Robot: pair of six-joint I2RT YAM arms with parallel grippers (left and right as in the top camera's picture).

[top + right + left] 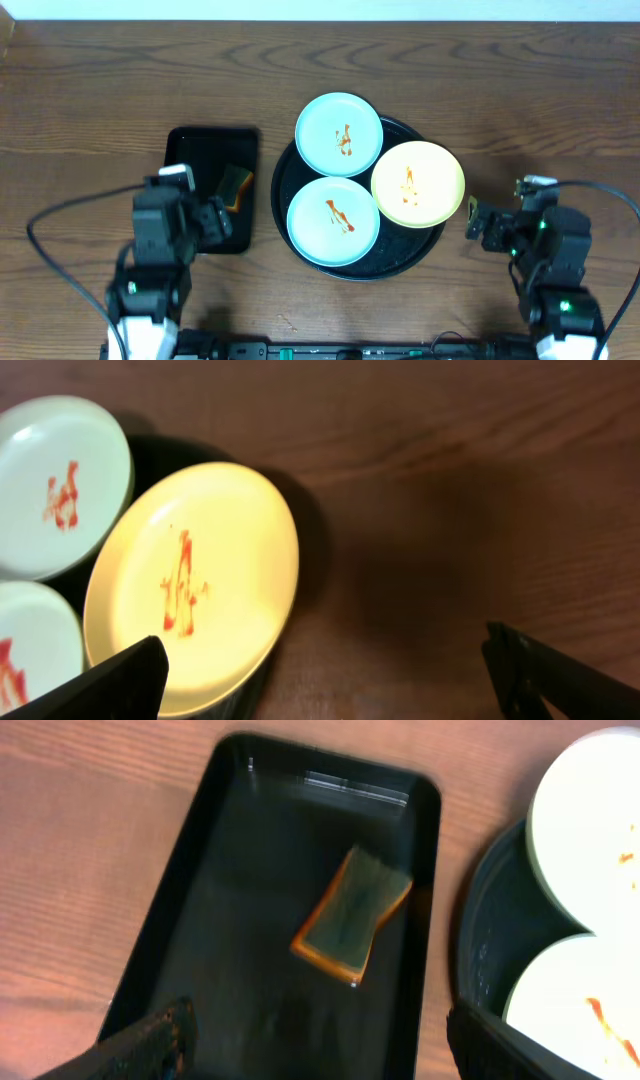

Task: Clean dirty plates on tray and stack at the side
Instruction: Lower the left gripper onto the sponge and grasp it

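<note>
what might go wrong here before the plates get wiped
1. The glossy round yellow plate hangs past the rim of the large round black tray; a nudge from the open right gripper might tip it off.
2. All three plates crowd together, so lifting one may drag a pale mint-green plate.

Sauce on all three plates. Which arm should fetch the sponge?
Left. The left gripper hangs open over the near end of the rectangular tray, with the sponge lying just ahead of it. The right gripper is across the round tray, beside the yellow plate.
</note>
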